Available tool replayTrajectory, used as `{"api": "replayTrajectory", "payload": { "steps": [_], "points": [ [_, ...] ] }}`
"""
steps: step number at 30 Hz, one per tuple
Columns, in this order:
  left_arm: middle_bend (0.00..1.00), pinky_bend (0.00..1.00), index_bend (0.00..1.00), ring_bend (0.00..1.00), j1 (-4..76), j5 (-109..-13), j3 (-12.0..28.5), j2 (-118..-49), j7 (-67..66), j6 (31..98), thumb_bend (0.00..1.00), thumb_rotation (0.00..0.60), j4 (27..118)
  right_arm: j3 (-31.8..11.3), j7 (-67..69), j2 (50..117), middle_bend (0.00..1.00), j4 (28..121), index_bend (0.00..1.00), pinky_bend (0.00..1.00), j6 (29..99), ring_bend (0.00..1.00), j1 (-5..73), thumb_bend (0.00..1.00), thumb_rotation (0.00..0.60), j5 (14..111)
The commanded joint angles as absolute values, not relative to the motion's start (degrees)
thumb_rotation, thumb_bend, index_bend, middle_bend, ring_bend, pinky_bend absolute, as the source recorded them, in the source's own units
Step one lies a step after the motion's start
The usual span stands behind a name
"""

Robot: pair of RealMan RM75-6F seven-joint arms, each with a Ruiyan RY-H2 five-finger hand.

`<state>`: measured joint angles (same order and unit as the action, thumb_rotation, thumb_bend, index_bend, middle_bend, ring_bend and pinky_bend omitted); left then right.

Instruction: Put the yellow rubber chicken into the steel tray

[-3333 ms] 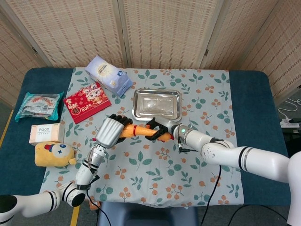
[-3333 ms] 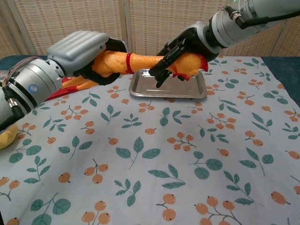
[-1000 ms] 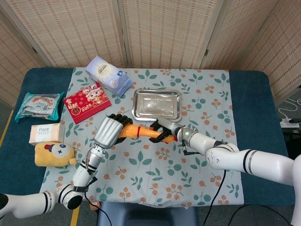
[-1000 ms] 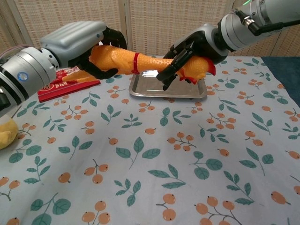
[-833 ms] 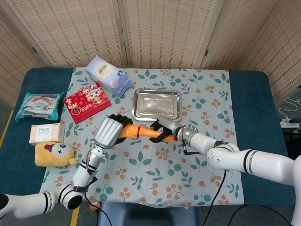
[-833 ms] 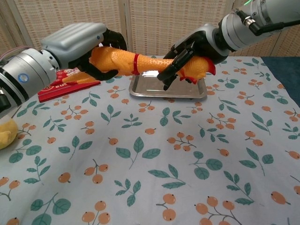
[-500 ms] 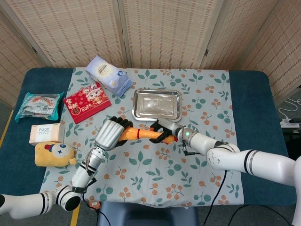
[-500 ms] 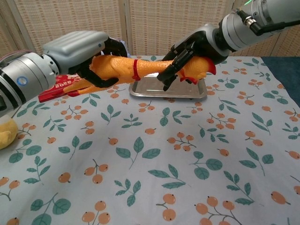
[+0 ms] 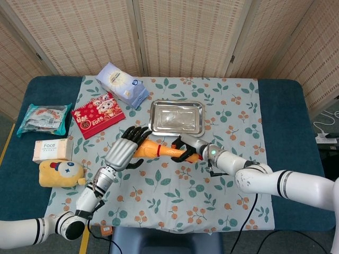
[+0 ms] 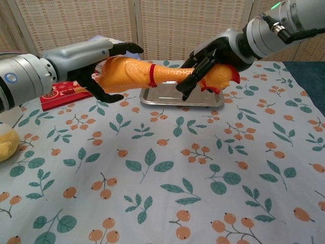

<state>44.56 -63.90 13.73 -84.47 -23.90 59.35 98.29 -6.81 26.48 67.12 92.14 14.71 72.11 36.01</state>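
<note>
Both hands meet the yellow rubber chicken point(image 10: 152, 72) at 6 o'clock of the steel tray point(image 9: 176, 117): its head end is clamped by the right hand point(image 10: 210, 60), while the left hand point(image 10: 99, 63), fingers spread, seemingly only touches it.

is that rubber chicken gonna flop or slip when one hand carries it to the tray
Probably a little floppy: the rubber chicken is long and slim, and the right hand grips only its head end. It looks smooth, so it may slip. The left hand is spread open beside its body, so support seems one-sided.

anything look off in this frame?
Nothing damaged or spilled. The rubber chicken hangs in the air between both hands, short of the steel tray: right hand grips its head end, left hand has fingers spread.
</note>
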Motion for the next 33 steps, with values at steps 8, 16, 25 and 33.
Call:
{"api": "replayTrajectory", "payload": {
  "steps": [8, 16, 25, 33],
  "points": [
    [0.0, 0.02, 0.0, 0.0, 41.0, -63.8, 11.5, -74.7, -16.8, 57.3, 0.3, 0.6, 104.6, -2.5, 22.6, 68.2, 0.58, 93.2, 0.93, 1.0, 19.5, 0.83, 72.2, 0.47, 0.6, 35.0],
    [0.0, 0.02, 0.0, 0.0, 36.2, -64.9, 8.0, -68.8, -7.7, 56.2, 0.3, 0.6, 100.0, 1.1, 19.1, 69.2, 0.58, 93.0, 0.93, 1.0, 21.9, 0.83, 70.9, 0.47, 0.6, 34.6],
    [0.0, 0.02, 0.0, 0.0, 33.8, -69.6, 6.6, -68.8, -0.7, 56.8, 0.3, 0.6, 94.3, 0.1, 18.0, 69.1, 0.58, 90.4, 0.93, 1.0, 26.1, 0.83, 68.5, 0.47, 0.6, 33.2],
    [0.0, 0.02, 0.0, 0.0, 32.4, -72.7, 5.5, -68.6, 1.3, 57.8, 0.29, 0.6, 92.2, 1.2, 12.5, 73.4, 0.59, 80.6, 0.93, 1.0, 29.4, 0.83, 70.1, 0.47, 0.6, 27.9]
  ]
}}
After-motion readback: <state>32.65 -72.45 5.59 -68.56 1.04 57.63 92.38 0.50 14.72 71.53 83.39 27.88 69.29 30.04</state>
